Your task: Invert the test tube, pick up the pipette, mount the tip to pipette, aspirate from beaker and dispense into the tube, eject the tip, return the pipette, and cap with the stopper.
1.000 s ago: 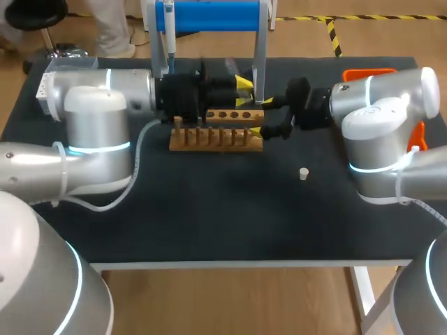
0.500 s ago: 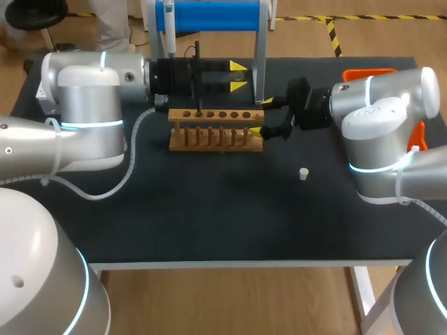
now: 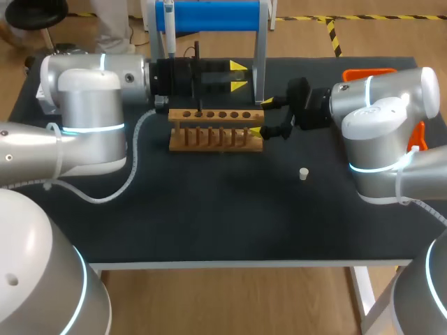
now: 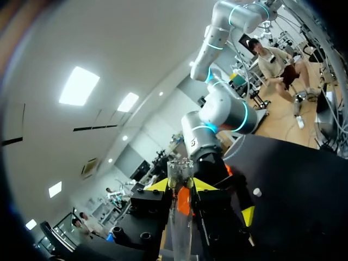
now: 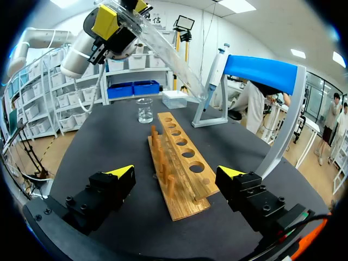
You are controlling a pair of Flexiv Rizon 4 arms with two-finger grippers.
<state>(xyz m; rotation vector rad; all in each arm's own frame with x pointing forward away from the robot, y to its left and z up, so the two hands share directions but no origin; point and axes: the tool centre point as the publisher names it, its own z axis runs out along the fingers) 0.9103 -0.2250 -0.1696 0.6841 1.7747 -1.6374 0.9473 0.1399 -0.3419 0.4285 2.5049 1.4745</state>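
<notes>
Left pincer [image 4: 180, 185] is clamped on the clear glass test tube [image 4: 180, 228], which hangs slanted in the air over the far side of the wooden rack with a row of holes [image 5: 182, 157]. Right pincer [image 5: 176, 173] is spread wide, a finger either side of the rack's right end. My plan: roll the wrist until the tube's mouth faces up, centre it over a hole, then lower it straight.
</notes>
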